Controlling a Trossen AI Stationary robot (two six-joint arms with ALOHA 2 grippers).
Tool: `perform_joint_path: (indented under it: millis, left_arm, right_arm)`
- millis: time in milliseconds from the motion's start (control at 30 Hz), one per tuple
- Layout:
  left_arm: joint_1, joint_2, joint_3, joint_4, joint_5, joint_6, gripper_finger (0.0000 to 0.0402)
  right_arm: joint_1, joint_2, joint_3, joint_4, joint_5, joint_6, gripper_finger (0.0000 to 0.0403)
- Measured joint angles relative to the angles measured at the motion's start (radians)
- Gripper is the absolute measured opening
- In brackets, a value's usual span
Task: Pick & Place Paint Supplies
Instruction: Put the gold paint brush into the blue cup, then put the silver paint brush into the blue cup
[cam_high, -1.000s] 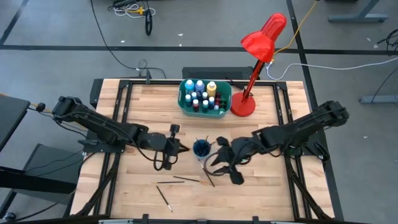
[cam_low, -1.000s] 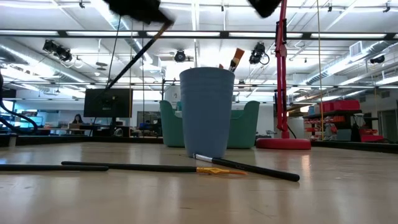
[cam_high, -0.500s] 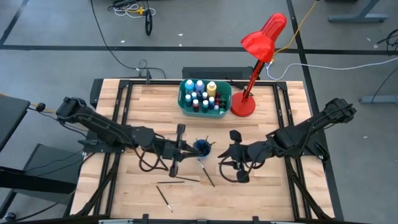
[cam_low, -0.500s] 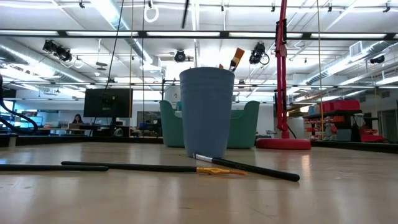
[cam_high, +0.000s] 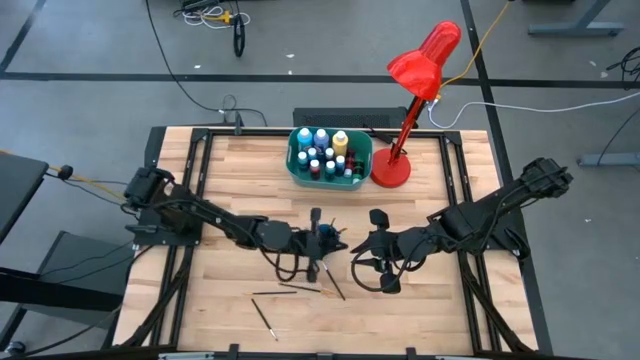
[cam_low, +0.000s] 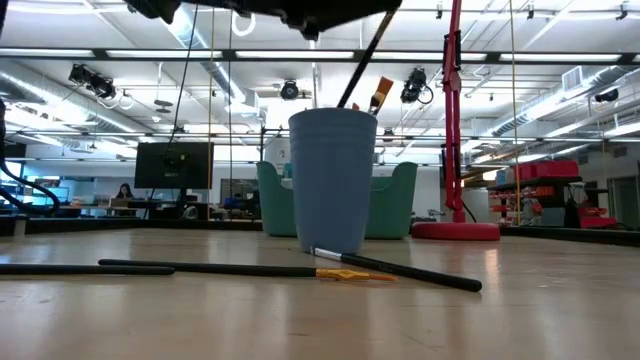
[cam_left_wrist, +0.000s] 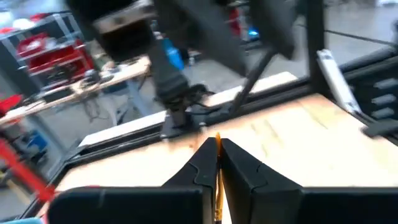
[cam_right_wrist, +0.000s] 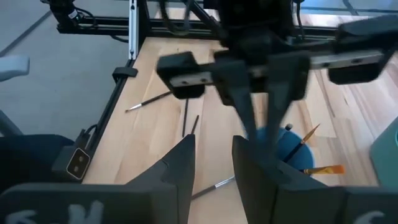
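Observation:
A blue cup (cam_high: 323, 238) (cam_low: 333, 180) stands mid-table with brushes in it. My left gripper (cam_high: 336, 242) (cam_left_wrist: 217, 163) hangs over the cup, shut on a dark paintbrush (cam_low: 366, 52) that slants down into the cup's mouth. My right gripper (cam_high: 362, 250) (cam_right_wrist: 214, 165) hovers just right of the cup, open, with nothing between its fingers. Four more paintbrushes (cam_high: 285, 290) (cam_high: 263, 315) (cam_high: 332, 281) lie flat on the table in front of the cup. Paint bottles stand in a teal tub (cam_high: 296, 165) at the back. My left gripper pinches the paintbrush between its two fingers; an orange-yellow strip of the brush (cam_left_wrist: 217, 179) shows in the slit between them. The fingers come about level from the table's left. The brush hangs slanted below them, its lower end (cam_low: 344, 100) inside the cup's mouth.
A red desk lamp (cam_high: 392, 168) stands on its round base right of the tub, its head reaching beyond the table's far edge. A dark frame runs around the table's sides. Bare wood lies left and right of the cup.
My left gripper has gone toward the table's right edge until it hangs over the blue cup, tipping up to about level. The brush it carries now slants into the cup's mouth. My right gripper has drawn back a little to the right and up.

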Motion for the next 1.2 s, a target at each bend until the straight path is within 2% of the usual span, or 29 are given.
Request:
perform_joint_path:
  millis: [267, 500, 733, 1067, 1200]
  left_arm:
    - [0.024, 0.015, 0.001, -0.097, -0.055, -0.208, 0.0045]
    - [0.016, 0.005, 0.000, -0.098, -0.094, -0.223, 0.0055]
    - [-0.025, -0.086, 0.001, -0.105, -0.085, -0.234, 0.0057]
    - [-0.116, -0.133, 0.002, -0.307, -0.080, -0.294, 0.0071]
    - [-0.162, -0.133, 0.002, -0.400, 0.003, -0.315, 0.0094]
  right_arm:
    - [0.000, 0.000, 0.000, -0.007, -0.001, 0.000, 0.0107]
    - [0.000, 0.000, 0.000, -0.022, -0.001, 0.000, 0.0107]
    - [0.000, 0.001, 0.000, -0.044, -0.002, 0.000, 0.0107]
    - [0.000, 0.001, 0.000, -0.044, -0.002, 0.051, 0.0107]
    - [0.000, 0.001, 0.000, -0.043, -0.002, 0.052, 0.0107]
